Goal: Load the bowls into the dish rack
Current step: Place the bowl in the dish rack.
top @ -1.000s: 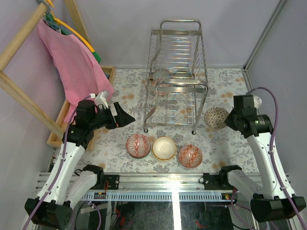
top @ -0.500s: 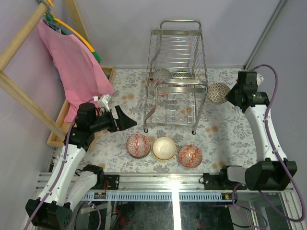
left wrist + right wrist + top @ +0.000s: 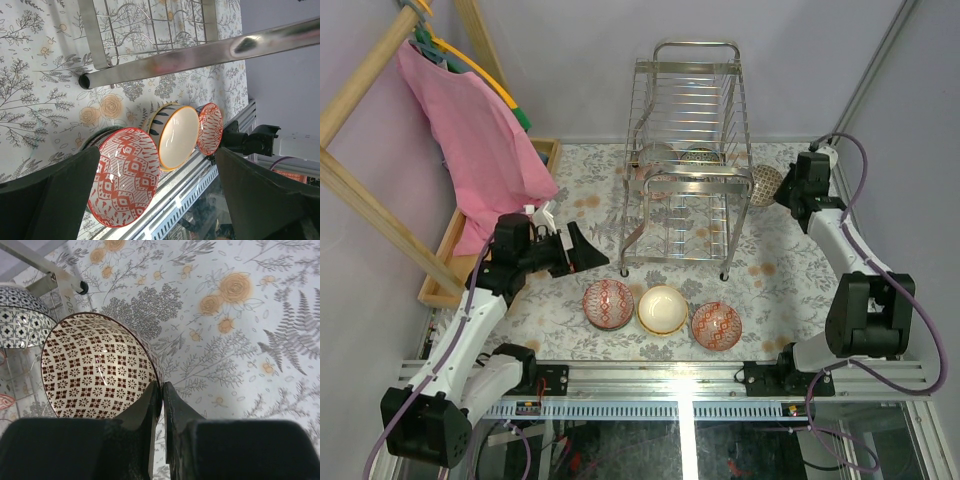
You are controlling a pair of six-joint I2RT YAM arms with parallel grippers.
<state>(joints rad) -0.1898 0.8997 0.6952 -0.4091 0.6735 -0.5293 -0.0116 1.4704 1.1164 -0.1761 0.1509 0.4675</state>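
The chrome dish rack stands at the back middle, with two bowls on its lower tier. My right gripper is shut on the rim of a brown-checked bowl, held in the air beside the rack's right side. In the right wrist view the fingers pinch that bowl's rim; a blue-patterned bowl sits in the rack beyond it. Three bowls lie in a row near the front: red-white, cream, red. My left gripper hangs open just behind the red-white bowl.
A pink cloth hangs from a wooden frame at the left, above a shallow wooden tray. The rack's front legs stand close behind the row of bowls. A metal rail runs along the near edge. Walls close off the back and right.
My right arm has carried the brown-checked bowl from the table's right middle back and down to the rack's right side. My left gripper has edged right, toward the red-white bowl.
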